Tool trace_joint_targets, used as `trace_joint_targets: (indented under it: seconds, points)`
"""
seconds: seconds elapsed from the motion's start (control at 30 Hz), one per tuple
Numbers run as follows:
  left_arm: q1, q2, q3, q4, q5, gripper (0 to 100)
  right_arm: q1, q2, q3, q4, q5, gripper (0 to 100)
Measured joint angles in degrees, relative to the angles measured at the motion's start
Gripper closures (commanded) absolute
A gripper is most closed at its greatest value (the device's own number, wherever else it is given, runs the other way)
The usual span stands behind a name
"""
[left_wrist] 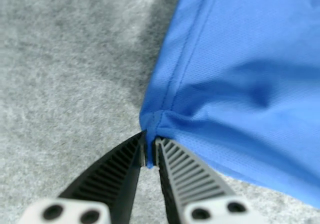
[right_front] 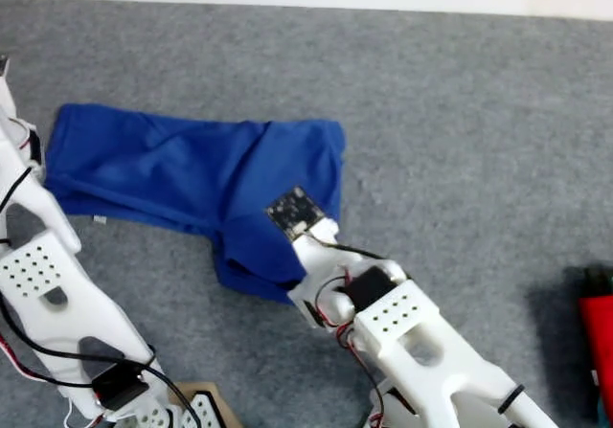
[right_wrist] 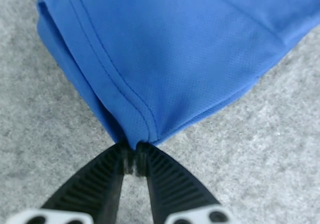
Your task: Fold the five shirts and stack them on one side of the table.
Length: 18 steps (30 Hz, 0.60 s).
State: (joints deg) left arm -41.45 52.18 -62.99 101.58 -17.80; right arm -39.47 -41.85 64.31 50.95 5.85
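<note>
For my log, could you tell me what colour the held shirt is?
The shirt is plain blue, clearest in the high view.

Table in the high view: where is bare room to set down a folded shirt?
Free: the wide grey stretch of table between the blue shirt and the red thing, and the strip beyond the shirt. Crowded: the near side, where the left gripper and right gripper pinch the shirt's edge.

The left arm (right_front: 43,275) is reaching along the left side, the left gripper (left_wrist: 150,151) pinching a corner of the shirt (left_wrist: 240,83) between closed fingers, while the right arm (right_front: 412,337) is angling in from the near edge, the right gripper (right_wrist: 135,156) clamping a folded hem.
</note>
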Motion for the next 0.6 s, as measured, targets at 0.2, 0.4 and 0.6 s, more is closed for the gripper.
trace_joint_targets:
  seconds: [0.2,0.4,0.6]
  points:
    - [-0.8,0.0,0.2,0.0,0.0,100,0.0,0.0,0.2,-0.2,0.0,99.2]
    - [-0.6,0.0,2.1,0.0,0.1,100,0.0,0.0,0.3,-0.2,0.0,99.2]
    - [-0.4,0.0,2.4,0.0,0.1,96,-1.8,0.0,0.4,-0.1,0.0,96.1]
